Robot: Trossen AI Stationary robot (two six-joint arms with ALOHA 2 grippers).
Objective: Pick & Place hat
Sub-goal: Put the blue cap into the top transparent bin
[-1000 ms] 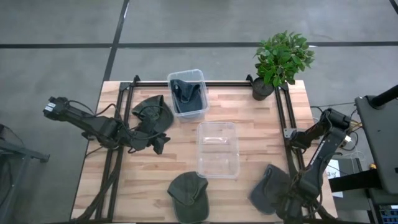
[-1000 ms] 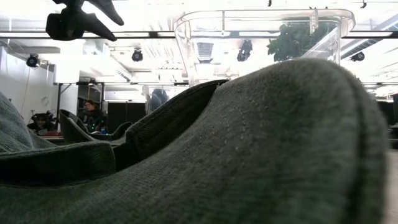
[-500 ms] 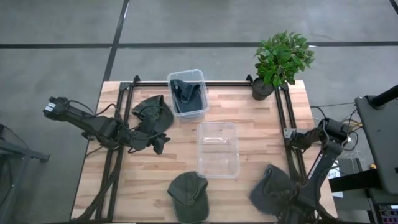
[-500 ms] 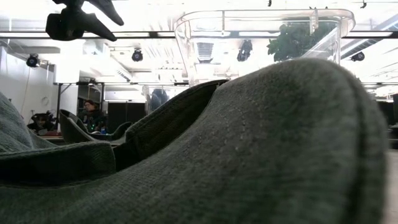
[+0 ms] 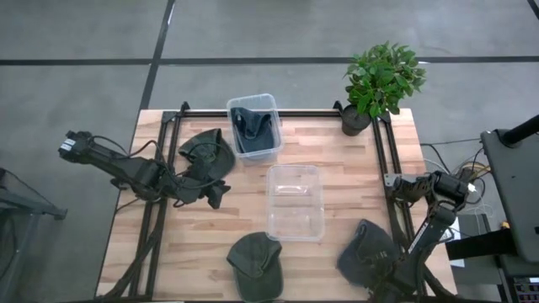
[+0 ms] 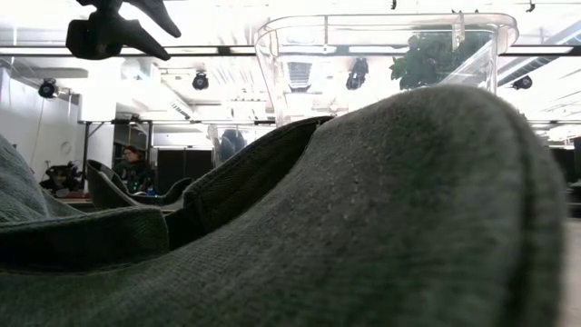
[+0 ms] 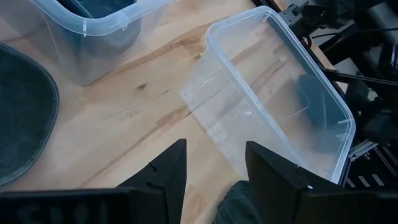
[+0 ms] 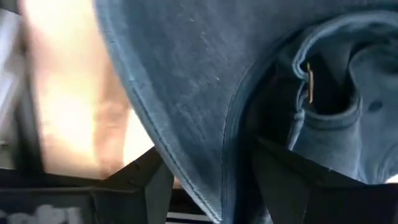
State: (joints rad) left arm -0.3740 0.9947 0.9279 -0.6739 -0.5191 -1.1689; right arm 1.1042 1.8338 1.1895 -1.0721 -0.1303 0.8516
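Blue-grey cloth fills the right wrist view: it is the upturned hat (image 8: 205, 81), with its brim edge and its inside strap very close in front of the right gripper (image 8: 208, 180). The two dark fingers stand wide apart, and the brim edge runs down into the gap between them, but nothing is pinched yet. From above, this hat (image 5: 364, 252) lies at the front right corner of the wooden table (image 5: 337, 156), and the right arm bends down right beside it, so this arm is the nearer one by far. The hat lies just ahead of the fingers, and its brim edge runs across the gap, so I think the next move is a short push forward and then a squeeze on the brim. The empty clear box (image 5: 294, 202) sits in the middle of the table, off to the left of that hat. The left gripper (image 5: 221, 194) waits above the table on the other side of the box, its fingers open with nothing between them. Another green hat (image 5: 255, 265) lies at the front edge, between the two arms.
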